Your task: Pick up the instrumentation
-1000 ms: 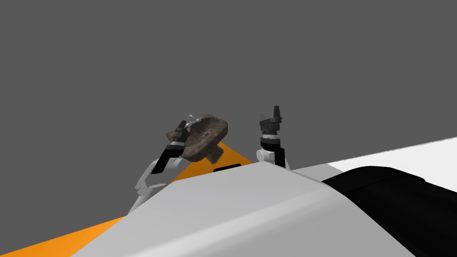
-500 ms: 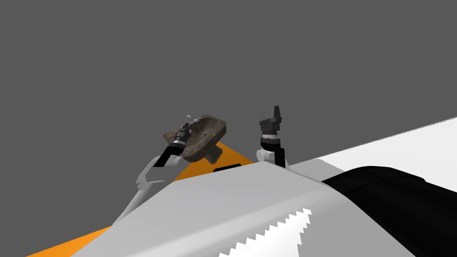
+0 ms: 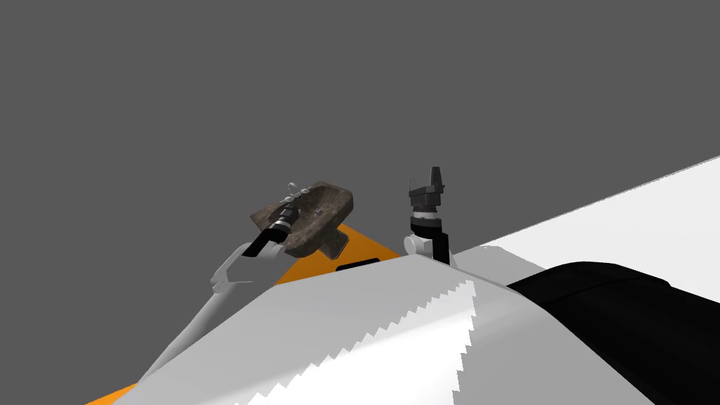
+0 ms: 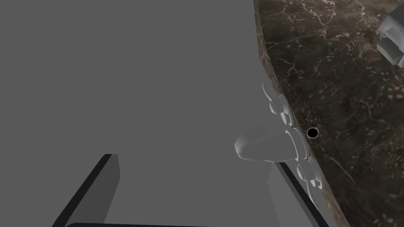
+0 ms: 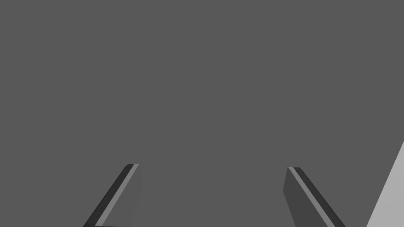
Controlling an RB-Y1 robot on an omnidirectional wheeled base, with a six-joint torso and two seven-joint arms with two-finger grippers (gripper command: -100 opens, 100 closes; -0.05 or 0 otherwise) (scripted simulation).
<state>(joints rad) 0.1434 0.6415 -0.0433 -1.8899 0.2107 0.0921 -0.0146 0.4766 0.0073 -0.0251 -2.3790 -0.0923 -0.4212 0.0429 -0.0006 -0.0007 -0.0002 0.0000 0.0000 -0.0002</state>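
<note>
A brown marbled basin hangs tilted in front of a flat dark grey surface, with small grey tap fittings on its upper rim. My left gripper reaches over the basin's rim towards those fittings. In the left wrist view the gripper is open. Its one fingertip lies just below the grey spout, which sticks out from the basin's edge. Nothing is held between the fingers. My right gripper points up, apart from the basin, and stands open with nothing in it.
An orange surface lies under the basin and runs off to the lower left. A white floor area spreads at the right, with a black rounded shape in front of it. The dark grey surface covers everything behind.
My view has swung, so the white area at the right has grown. My left arm has stretched further out and lower, and its gripper sits nearer the basin's tap fittings. The right arm is unchanged.
</note>
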